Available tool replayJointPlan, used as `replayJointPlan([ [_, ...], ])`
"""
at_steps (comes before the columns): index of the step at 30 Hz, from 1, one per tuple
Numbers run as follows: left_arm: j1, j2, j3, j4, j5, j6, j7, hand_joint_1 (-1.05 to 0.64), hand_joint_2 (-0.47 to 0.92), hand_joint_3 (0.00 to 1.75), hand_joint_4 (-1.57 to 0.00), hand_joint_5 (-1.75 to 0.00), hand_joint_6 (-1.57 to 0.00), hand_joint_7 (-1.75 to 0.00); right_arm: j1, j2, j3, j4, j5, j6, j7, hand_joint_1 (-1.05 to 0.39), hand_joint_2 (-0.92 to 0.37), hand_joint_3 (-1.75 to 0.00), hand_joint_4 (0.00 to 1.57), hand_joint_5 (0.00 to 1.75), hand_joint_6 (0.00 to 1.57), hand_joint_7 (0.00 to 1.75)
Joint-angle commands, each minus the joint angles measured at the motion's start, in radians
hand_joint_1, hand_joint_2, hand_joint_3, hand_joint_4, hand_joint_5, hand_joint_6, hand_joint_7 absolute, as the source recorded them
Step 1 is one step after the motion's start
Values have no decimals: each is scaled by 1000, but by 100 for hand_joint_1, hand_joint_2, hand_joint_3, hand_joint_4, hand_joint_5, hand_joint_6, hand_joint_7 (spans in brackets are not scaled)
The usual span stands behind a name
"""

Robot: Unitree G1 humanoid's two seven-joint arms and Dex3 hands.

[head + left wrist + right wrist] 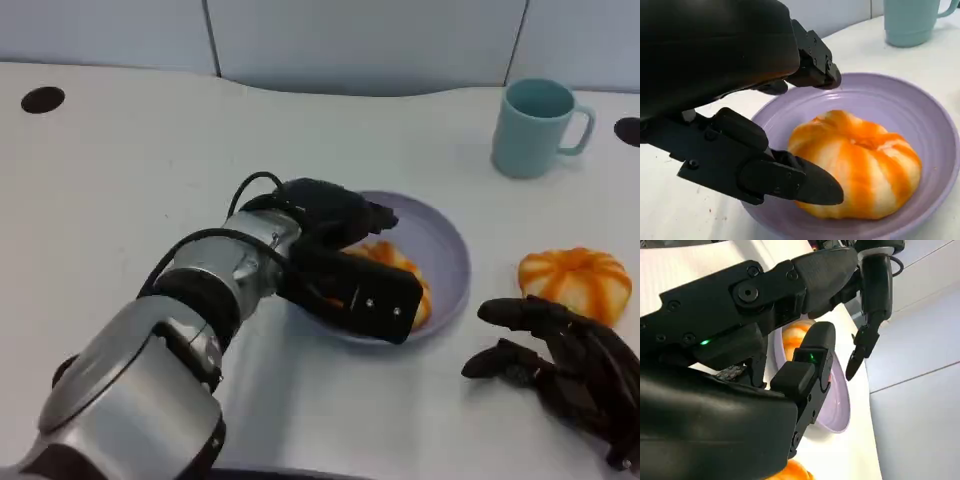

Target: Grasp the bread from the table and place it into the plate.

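The left robot hand (790,125) hovers released over the round orange-striped bread (857,165), which lies in the lavender ceramic plate (935,120); placing looks done, so withdrawing comes next.

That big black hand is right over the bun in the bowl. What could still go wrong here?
The left hand hangs open over the plate, a finger close against the bread lying in it. Pulling back, it might drag the bread along or catch the rim and tip the plate. A second bread lies on the table beside the right hand; a reach for it could nudge it toward the mug.
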Motion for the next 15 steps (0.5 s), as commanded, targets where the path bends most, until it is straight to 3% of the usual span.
replayJointPlan([
  [1, -25, 15, 4, 2, -6, 10, -22, -99, 92, 32, 0, -18, -16, -1, 23, -7, 5, 31, -18, 15, -3, -41, -92, -3, 69, 105, 87, 45],
  [10, -23, 42, 54, -11, -48, -26, -18, -99, 92, 33, 0, -13, -12, 0, 26, -10, 7, 20, -19, 19, -6, -40, -92, -3, 70, 103, 87, 45],
  [15, -9, 63, 121, -17, -119, -64, -38, -97, 92, 29, 0, -25, -14, -1, 28, -11, 6, 5, -13, 42, -1, -40, -92, -5, 70, 102, 87, 45],
])
